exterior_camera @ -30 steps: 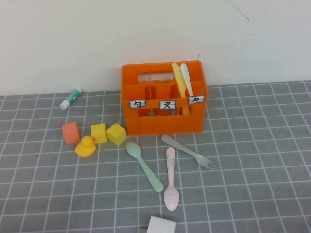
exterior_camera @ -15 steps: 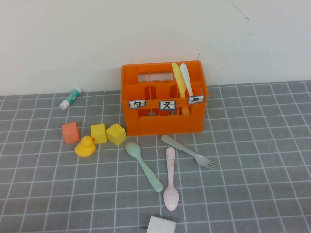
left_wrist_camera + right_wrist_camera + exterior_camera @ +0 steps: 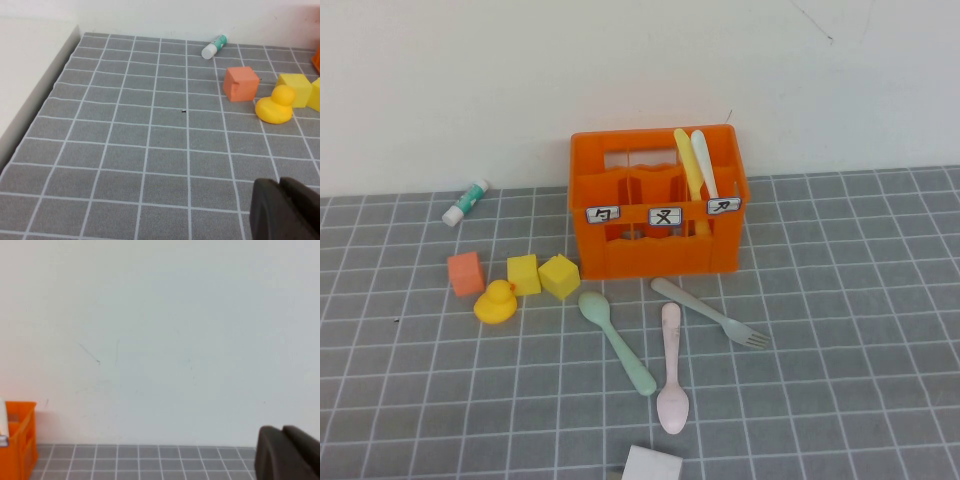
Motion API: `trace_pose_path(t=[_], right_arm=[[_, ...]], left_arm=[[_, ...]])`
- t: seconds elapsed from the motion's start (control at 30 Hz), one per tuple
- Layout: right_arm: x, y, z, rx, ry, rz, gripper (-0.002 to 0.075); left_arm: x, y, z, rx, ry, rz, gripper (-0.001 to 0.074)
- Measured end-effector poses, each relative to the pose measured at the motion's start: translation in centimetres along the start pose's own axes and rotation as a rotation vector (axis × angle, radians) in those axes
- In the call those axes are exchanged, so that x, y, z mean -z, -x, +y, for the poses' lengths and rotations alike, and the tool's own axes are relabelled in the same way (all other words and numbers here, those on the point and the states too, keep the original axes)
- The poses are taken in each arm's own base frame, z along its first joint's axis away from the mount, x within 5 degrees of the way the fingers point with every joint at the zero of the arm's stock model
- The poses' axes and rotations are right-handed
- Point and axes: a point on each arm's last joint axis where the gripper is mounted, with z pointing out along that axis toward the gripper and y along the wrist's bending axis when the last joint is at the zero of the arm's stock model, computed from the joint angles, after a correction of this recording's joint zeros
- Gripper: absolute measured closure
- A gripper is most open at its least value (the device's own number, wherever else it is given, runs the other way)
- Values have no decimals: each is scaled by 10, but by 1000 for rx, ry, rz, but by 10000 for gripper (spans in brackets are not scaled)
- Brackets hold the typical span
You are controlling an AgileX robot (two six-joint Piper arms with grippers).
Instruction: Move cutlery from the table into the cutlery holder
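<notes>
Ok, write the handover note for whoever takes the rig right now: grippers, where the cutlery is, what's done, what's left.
Left gripper: only a dark corner shows in its wrist view, above the table on the duck's side; holds nothing visible.
Right gripper: likewise a dark corner in its wrist view, facing the wall beside the cutlery holder; nothing visibly held.
Done: yellow knife and white knife stand in the holder's right compartment.
Left: mint-green spoon, pink spoon and grey fork lie on the table in front of the holder. Other two compartments look empty.
</notes>
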Motion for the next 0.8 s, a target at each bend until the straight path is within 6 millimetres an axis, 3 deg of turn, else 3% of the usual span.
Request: trace_pose_path(t=[0.2,0.37,0.53,0.8], right_arm=[[-6,1,2,15,15,20,729],[-32,-2,6,180,62,142,729],[-56,1,14,198,149,247,729],[-98,-5,21,252,252,569,729]], left_arm=[[0,0,0,0,0,0,735],[0,0,0,0,0,0,735],[0,0,0,-2,0,0,735],[0,0,0,-2,0,0,735]])
